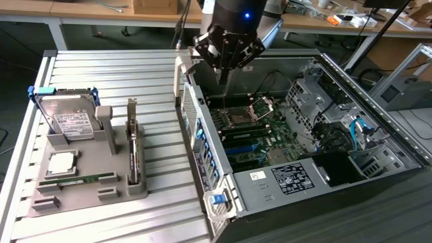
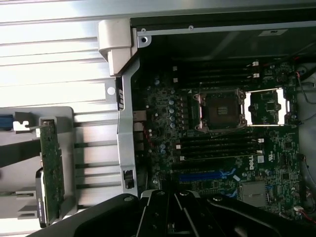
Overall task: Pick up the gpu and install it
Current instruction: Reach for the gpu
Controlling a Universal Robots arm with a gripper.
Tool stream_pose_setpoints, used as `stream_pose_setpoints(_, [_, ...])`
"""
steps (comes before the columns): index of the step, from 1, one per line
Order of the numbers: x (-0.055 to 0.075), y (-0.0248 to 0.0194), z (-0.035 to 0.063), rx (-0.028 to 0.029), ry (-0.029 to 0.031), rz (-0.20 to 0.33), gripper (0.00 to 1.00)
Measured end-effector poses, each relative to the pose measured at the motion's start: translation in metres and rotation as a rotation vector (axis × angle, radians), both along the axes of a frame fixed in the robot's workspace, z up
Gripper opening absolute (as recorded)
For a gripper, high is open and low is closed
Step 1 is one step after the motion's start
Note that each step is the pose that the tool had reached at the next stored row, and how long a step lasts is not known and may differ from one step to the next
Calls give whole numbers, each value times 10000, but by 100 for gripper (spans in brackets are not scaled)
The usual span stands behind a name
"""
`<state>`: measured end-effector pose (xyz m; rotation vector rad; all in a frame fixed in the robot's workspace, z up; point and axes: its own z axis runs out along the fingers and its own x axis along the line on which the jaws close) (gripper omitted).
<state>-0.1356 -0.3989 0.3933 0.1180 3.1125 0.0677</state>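
The gpu [image 1: 133, 147] stands on edge in a slot of the grey holder [image 1: 88, 195] on the slatted table, its silver bracket at the far end. From the wrist, the gpu [image 2: 51, 168] appears as a green-edged card beside the case wall. My gripper [image 1: 221, 77] hangs over the far end of the open computer case [image 1: 405, 139], above the motherboard [image 1: 250, 134] and well apart from the gpu. Its fingers are shut together with nothing between them. The gripper [image 2: 174, 210] looks down on the CPU socket [image 2: 219, 111] and a blue expansion slot [image 2: 207, 175].
A silver hard drive [image 1: 68, 120] stands upright in the holder, with a CPU chip [image 1: 60, 162] and a green memory stick [image 1: 78, 180] lying nearer the front. The case's side wall [image 1: 196, 131] rises between holder and motherboard. Drive cages and cables [image 1: 361, 129] fill the case's right.
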Motion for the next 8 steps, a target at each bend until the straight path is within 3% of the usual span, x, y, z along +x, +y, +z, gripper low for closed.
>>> stream_pose_setpoints(8, [-41,0,0,-1,0,0,11])
